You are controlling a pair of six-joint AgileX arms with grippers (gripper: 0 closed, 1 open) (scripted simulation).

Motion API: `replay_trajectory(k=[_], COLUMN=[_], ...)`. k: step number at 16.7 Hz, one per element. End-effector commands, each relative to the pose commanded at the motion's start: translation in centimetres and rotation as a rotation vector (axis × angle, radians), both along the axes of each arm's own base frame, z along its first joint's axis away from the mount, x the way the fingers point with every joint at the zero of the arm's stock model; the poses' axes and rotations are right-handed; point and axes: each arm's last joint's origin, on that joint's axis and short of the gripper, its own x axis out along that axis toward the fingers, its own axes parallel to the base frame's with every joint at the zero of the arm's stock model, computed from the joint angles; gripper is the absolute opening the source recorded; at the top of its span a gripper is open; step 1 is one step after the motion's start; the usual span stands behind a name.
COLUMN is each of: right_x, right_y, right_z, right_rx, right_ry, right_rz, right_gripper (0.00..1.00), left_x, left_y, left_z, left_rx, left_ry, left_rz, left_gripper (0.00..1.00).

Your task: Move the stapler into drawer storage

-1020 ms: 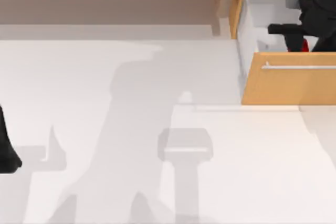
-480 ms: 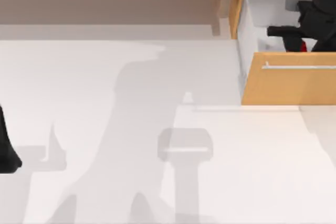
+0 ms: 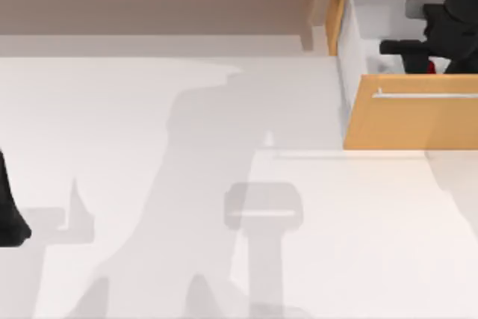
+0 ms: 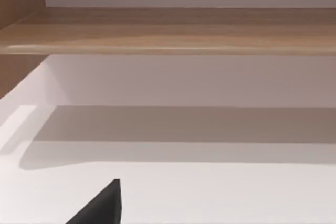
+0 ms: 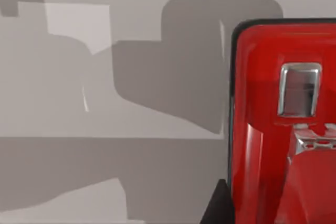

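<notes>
Your right gripper (image 3: 427, 57) is down inside the open drawer (image 3: 411, 121) at the table's (image 3: 224, 184) far right corner in the top view. The stapler (image 3: 431, 69) shows there as a small red sliver under the black arm, just behind the drawer front w/ its silver bar handle (image 3: 426, 95). The right wrist view puts the stapler (image 5: 283, 124) up close, red body w/ a small silver plate, over the drawer's white floor. You can't tell from these views whether the right jaws are clamped on it or parted. Your left arm sits parked at the table's left edge (image 3: 9, 211); a dark tip of it (image 4: 102, 205) shows in the left wrist view, facing the long brown shelf (image 4: 168, 30). Left jaws: can't tell either.
</notes>
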Motion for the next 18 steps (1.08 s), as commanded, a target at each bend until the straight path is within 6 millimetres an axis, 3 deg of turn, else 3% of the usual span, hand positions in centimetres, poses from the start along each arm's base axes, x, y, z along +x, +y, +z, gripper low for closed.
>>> replay_trajectory(k=[10,18], right_x=[0.00,0.00], right_y=[0.00,0.00], right_z=[0.00,0.00], right_rx=[0.000,0.000], right_ry=[0.000,0.000], right_rz=[0.000,0.000], right_gripper=[0.98,1.00], left_x=[0.00,0.00], left_y=[0.00,0.00], left_z=[0.00,0.00], left_rx=[0.000,0.000], left_ry=[0.000,0.000], left_rz=[0.000,0.000], left_gripper=[1.00,1.00])
